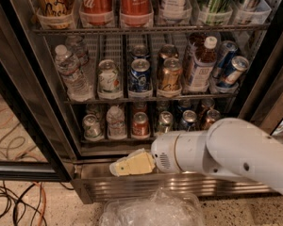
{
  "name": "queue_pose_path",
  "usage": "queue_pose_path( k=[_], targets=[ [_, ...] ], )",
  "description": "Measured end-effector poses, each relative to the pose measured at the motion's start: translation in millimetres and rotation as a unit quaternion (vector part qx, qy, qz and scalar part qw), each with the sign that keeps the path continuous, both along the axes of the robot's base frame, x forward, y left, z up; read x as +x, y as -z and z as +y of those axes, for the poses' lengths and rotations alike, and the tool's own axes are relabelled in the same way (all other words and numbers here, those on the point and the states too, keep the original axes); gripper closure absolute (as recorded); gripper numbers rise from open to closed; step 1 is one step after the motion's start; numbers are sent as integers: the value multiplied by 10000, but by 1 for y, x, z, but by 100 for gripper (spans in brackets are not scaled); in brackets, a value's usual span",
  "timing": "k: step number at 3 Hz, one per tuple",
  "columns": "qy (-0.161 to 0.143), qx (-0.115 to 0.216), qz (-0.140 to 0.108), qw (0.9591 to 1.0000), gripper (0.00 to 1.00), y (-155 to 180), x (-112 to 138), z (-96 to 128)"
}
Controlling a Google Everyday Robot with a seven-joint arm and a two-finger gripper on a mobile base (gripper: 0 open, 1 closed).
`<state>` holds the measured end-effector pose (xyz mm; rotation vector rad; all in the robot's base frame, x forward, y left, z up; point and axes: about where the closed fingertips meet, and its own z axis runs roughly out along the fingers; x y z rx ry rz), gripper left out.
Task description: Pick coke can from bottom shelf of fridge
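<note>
The coke can (140, 125), small and red with a silver top, stands upright in the middle of the bottom shelf (104, 148) of the fridge (47, 98), among silver, blue and copper cans. My gripper (119, 167), cream-coloured at the end of a white arm (226, 149), hangs in front of the fridge's steel base, below the shelf lip and slightly left of the coke can. It holds nothing and touches nothing. The arm hides the right end of the bottom shelf.
The wire rack above holds a water bottle (70, 72), several cans and a juice bottle (200, 65). Tall Coca-Cola cans (118, 1) stand on the top rack. The open glass door (19, 135) is at left. Cables (14, 201) and a clear plastic bag (151, 211) lie on the floor.
</note>
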<state>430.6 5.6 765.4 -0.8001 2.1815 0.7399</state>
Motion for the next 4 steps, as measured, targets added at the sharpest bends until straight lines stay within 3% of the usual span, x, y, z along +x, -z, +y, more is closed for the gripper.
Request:
queue_pose_path(
  k=[1,2,3,4],
  targets=[
    [281,291,14,9992,0,24,-7,33],
    [779,656,115,9947,0,50,0,46],
    [1058,655,-91,9922,0,48,16,41],
    [1058,655,-91,9922,0,48,16,41]
  ],
)
